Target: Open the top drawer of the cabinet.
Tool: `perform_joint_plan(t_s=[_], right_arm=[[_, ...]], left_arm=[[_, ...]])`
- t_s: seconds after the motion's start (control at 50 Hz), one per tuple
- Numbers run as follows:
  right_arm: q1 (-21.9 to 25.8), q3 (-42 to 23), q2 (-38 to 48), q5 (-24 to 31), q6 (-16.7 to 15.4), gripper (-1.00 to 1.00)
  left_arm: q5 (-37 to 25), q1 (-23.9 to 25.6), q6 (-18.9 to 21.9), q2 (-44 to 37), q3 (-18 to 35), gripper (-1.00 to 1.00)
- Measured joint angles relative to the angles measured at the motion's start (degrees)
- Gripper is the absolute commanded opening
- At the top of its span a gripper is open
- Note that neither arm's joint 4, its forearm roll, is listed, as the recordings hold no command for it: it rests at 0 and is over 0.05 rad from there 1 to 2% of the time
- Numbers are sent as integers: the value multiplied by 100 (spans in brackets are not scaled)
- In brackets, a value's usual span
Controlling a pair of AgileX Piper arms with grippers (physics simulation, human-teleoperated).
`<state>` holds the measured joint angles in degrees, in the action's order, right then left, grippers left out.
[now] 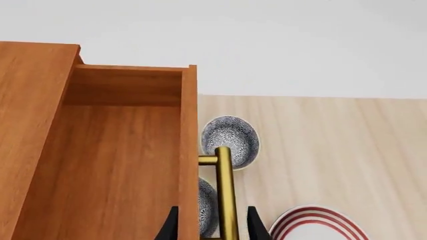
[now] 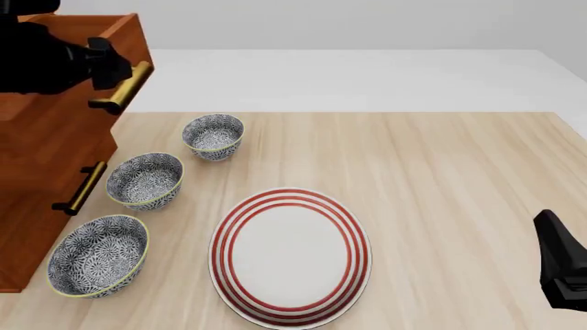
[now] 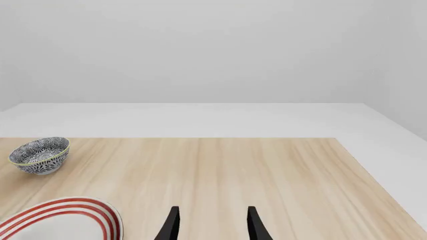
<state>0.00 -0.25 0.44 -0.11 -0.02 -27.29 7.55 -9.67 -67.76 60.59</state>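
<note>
The cabinet stands at the table's left edge. Its top drawer is pulled out, so its box-like wooden inside shows; in the front view its front panel juts right of the cabinet body. My left gripper is open, with the drawer's brass handle and the front panel's edge between its fingers, which do not touch the handle. My right gripper is open and empty, low at the table's near right.
Three patterned bowls stand in a row beside the cabinet. A red-ringed white plate lies at the near middle. A lower drawer's handle sticks out left of the middle bowl.
</note>
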Motion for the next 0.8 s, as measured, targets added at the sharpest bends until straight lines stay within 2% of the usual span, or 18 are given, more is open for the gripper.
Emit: perform_joint_plan(t_s=[0.8], right_arm=[[0,0,0,0,0,100]], left_arm=[[21,380,-404,-103,80,100]])
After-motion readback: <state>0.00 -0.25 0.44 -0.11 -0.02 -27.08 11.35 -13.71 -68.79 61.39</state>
